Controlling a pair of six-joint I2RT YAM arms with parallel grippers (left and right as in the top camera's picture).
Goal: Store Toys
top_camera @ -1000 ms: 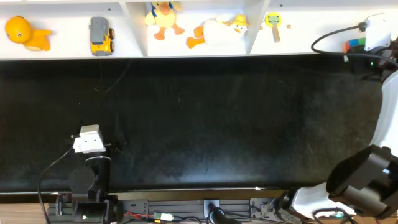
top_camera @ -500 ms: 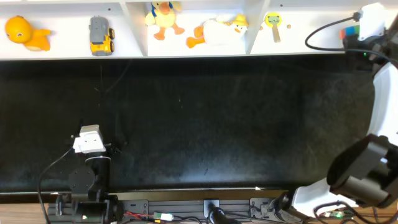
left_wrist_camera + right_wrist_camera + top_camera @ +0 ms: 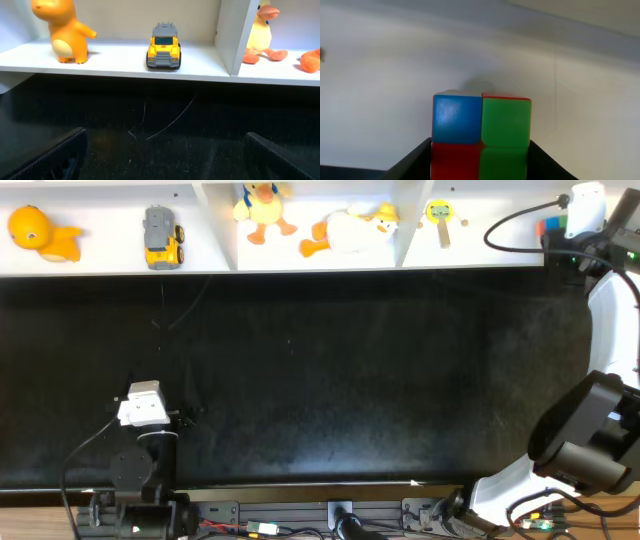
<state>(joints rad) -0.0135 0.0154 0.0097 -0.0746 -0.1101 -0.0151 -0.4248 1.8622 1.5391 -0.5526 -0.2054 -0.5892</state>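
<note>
Now the right gripper (image 3: 480,164) pinches a blue, green and red plastic cube (image 3: 481,127) above the right end of the white shelf (image 3: 492,238), and should next set it down.

Black worktop (image 3: 330,380); white partitioned shelf (image 3: 110,242) along far edge.

One orange figure (image 3: 40,232), one yellow toy truck (image 3: 162,237), two plush ducks, a yellow duck (image 3: 264,208) and a white duck (image 3: 350,232), one small green-and-yellow toy (image 3: 440,218), one colour cube (image 3: 481,132), one white shelf (image 3: 100,260) along the worktop's far edge.
</note>
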